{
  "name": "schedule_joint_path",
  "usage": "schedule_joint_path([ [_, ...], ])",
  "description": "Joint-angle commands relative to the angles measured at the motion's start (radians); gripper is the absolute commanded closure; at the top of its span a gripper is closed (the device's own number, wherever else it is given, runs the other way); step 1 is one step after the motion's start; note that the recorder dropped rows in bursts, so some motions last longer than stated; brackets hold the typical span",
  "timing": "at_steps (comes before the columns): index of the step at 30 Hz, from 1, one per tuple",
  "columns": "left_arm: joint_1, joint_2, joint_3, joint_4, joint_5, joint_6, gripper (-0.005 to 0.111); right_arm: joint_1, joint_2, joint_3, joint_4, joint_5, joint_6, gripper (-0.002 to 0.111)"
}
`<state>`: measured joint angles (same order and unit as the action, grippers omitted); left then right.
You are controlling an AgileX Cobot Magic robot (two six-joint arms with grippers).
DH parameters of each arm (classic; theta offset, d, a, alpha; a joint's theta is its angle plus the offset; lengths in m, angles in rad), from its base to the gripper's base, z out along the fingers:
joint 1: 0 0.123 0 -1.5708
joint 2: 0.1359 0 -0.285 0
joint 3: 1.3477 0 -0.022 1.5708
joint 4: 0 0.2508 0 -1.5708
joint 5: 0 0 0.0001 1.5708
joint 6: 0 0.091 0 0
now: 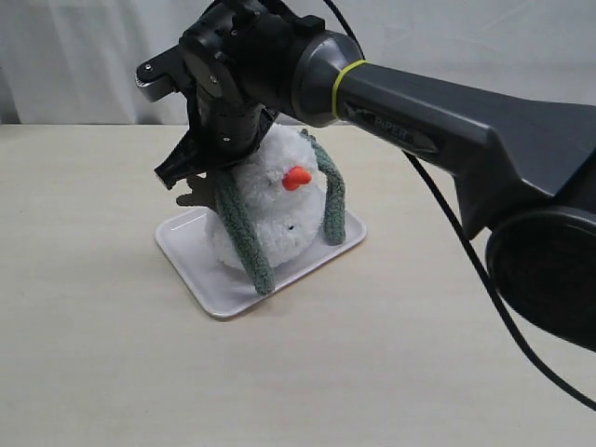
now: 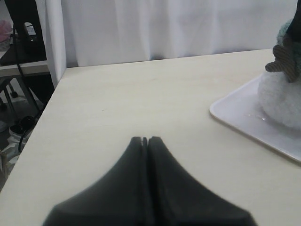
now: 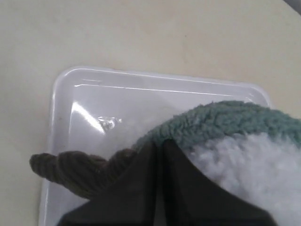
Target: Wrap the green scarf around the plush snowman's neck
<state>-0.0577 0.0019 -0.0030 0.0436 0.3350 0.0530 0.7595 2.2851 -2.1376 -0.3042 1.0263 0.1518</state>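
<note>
The plush snowman (image 1: 275, 209) with its orange nose (image 1: 296, 177) stands on a white tray (image 1: 223, 305). The green scarf (image 1: 244, 237) lies over its neck from behind, and both ends hang down the front, one on each side of the nose. My right gripper (image 1: 186, 172) has reached across to the snowman's own right side. In the right wrist view this gripper (image 3: 160, 142) is shut, its tips touching the edge of the scarf (image 3: 221, 120) beside a brown twig arm (image 3: 70, 169). My left gripper (image 2: 145, 139) is shut and empty over bare table, well away from the snowman (image 2: 282, 99).
The right arm's thick dark forearm (image 1: 447, 130) and its black cable (image 1: 466, 251) cross above the right half of the table. In the left wrist view the tray's corner (image 2: 235, 117) lies ahead of the gripper, with a white curtain (image 2: 164, 28) behind the table.
</note>
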Motion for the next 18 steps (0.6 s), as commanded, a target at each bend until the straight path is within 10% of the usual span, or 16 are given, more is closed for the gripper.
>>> schedule_joint_path([
  [1, -0.003, -0.002, 0.003, -0.002, -0.012, -0.002, 0.107, -0.002, 0.004, -0.005, 0.071, 0.009, -0.066, 0.104],
  [12, -0.003, -0.002, 0.003, -0.002, -0.014, -0.002, 0.107, -0.002, 0.002, -0.01, 0.089, 0.129, -0.164, 0.103],
  [18, -0.003, -0.002, 0.003, -0.002, -0.014, -0.002, 0.107, -0.002, -0.079, -0.012, 0.082, 0.11, -0.164, 0.077],
])
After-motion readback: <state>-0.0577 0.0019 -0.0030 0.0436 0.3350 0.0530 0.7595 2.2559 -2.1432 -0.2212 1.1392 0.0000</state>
